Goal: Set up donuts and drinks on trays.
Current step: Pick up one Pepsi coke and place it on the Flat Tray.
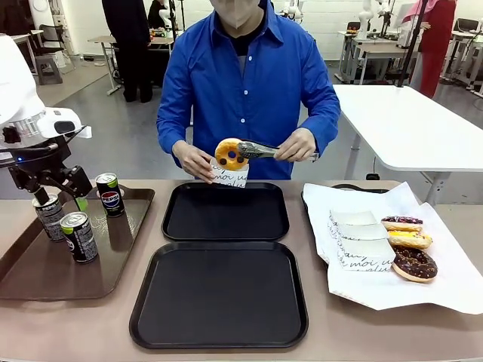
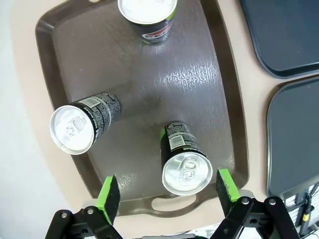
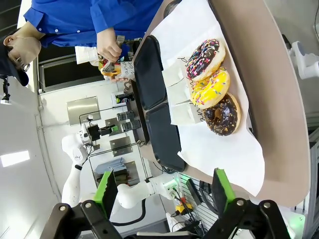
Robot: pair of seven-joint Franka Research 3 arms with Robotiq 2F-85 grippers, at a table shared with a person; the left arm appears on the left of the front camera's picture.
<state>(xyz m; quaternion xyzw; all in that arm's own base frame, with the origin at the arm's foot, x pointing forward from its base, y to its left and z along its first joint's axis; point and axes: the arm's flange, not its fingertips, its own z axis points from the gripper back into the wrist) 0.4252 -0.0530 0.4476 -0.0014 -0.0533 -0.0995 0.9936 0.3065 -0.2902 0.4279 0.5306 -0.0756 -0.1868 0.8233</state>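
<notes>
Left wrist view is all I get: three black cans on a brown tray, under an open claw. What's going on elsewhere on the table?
Observer: Across the table, a person in a blue shirt holds an orange-frosted ring donut in metal tongs over a white printed paper sleeve.
Operator: More donuts anywhere?
Observer: Three frosted ring donuts lie on a white paper sheet on the robot's right.
Operator: The other claw?
Observer: The right claw is open, holding nothing, pointed toward that sheet.

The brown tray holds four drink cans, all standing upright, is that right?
Not quite: the brown tray holds three drink cans, not four, all standing upright. The left wrist view shows all three.
</notes>
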